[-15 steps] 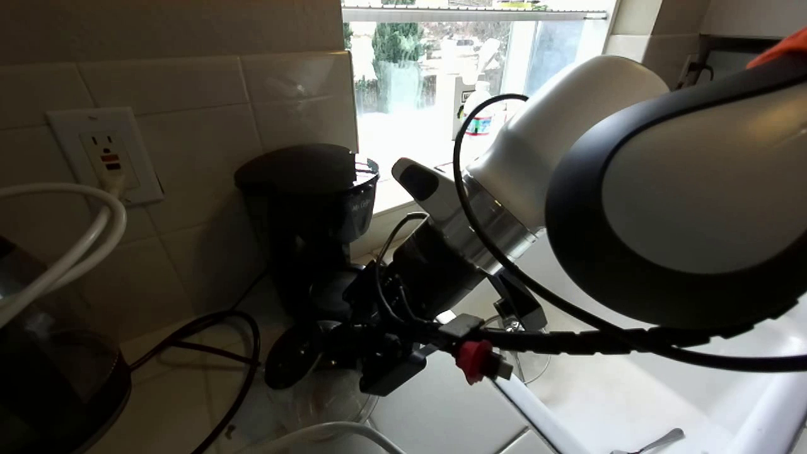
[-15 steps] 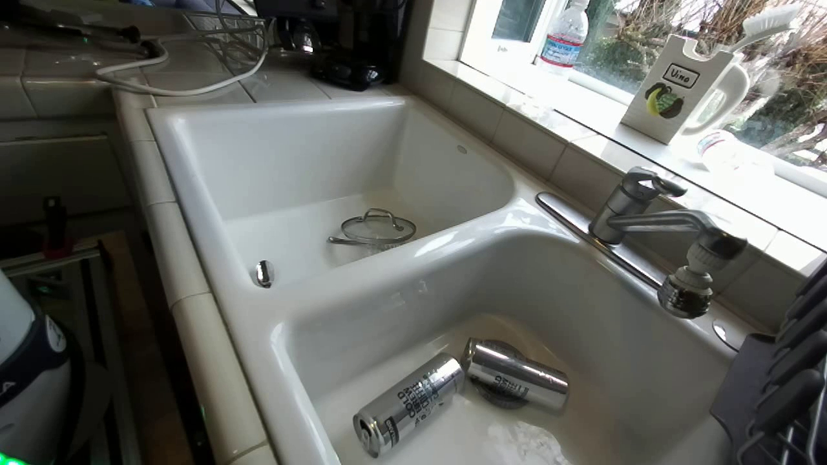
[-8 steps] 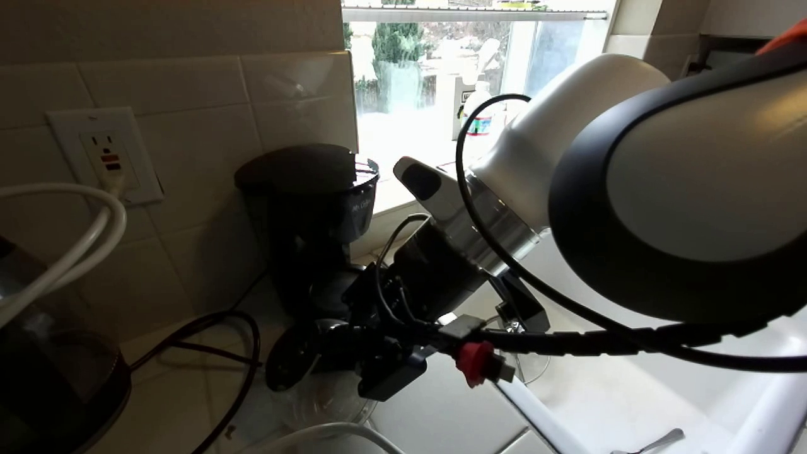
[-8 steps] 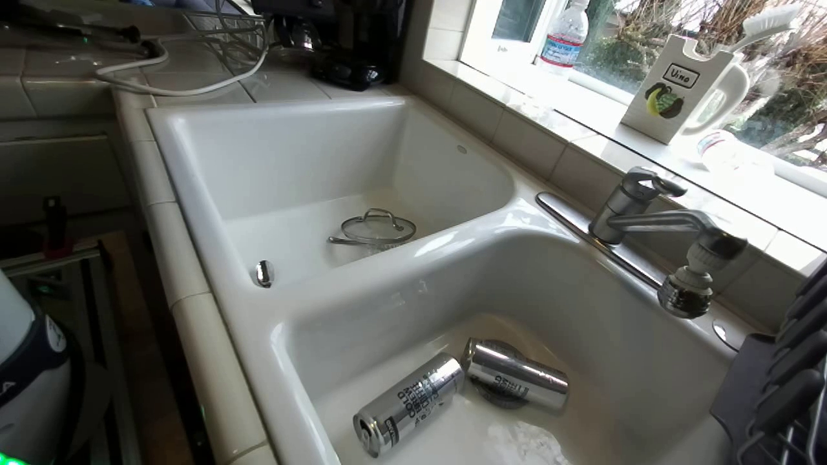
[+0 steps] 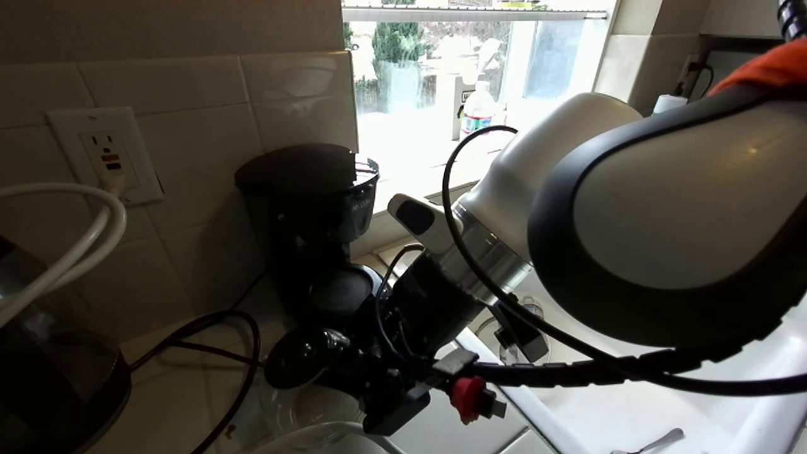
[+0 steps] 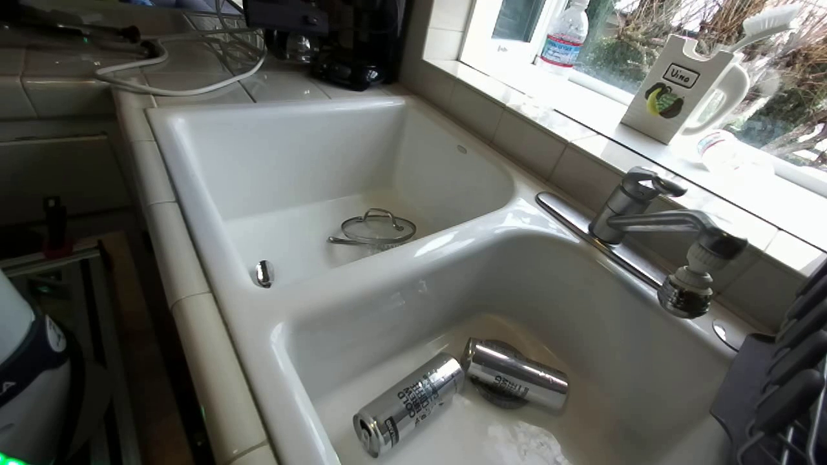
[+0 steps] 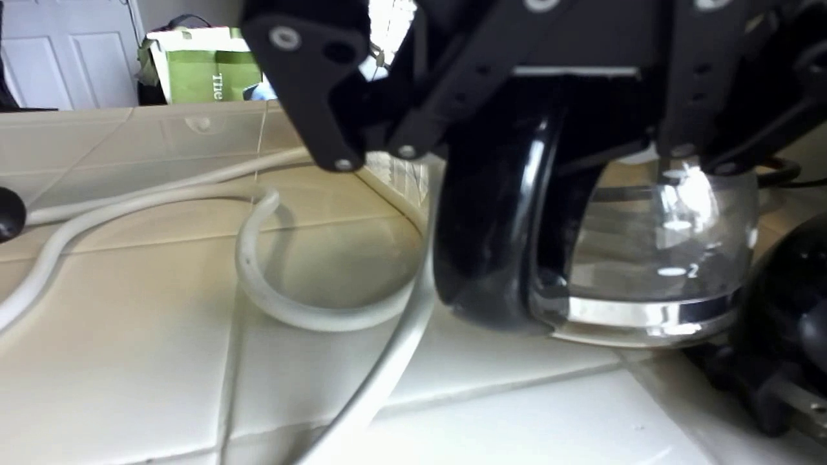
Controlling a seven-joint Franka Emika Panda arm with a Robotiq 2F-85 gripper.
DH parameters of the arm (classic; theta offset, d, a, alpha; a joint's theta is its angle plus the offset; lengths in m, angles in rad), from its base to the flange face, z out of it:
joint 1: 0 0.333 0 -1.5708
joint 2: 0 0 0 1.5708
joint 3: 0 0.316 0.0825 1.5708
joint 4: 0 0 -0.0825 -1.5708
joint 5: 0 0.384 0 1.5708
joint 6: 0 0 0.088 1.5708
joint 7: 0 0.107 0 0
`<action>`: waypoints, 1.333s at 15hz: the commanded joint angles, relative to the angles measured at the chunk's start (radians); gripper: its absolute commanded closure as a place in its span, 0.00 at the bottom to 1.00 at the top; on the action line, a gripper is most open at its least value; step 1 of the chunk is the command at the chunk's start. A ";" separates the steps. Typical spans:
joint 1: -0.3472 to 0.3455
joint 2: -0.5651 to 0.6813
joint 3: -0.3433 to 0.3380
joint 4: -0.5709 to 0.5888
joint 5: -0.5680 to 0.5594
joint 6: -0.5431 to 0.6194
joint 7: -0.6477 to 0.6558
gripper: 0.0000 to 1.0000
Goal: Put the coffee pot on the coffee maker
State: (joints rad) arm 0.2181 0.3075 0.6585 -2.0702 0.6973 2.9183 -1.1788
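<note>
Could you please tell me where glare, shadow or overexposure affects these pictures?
In one exterior view, the coffee maker sits in deep shadow; in an exterior view, the window is partly washed out; in the wrist view, glare marks the coffee pot, and a foreground tile is nearly white.

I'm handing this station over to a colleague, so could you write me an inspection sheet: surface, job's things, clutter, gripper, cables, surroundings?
Surface: tiled counter with a small brown bit on it.
Job's things: maker by the wall; pot off the maker's plate; whether it touches the counter cannot be told.
Clutter: two cans in one half of the sink, a glass lid in the other.
Gripper: at the pot's handle; pads hidden, so its grip cannot be told.
Cables: black cord beside the maker; white cable looping over the counter.
Surroundings: window with a bottle and a jug before it; tap; outlet.
</note>
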 commanded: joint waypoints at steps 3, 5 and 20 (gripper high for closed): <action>-0.010 0.014 0.005 -0.002 0.000 -0.055 -0.016 1.00; -0.005 0.005 -0.005 -0.011 -0.012 -0.055 -0.001 0.78; 0.052 -0.111 -0.076 -0.037 -0.137 -0.059 0.252 0.00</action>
State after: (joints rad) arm 0.2509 0.2291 0.6140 -2.0829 0.5955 2.8821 -1.0097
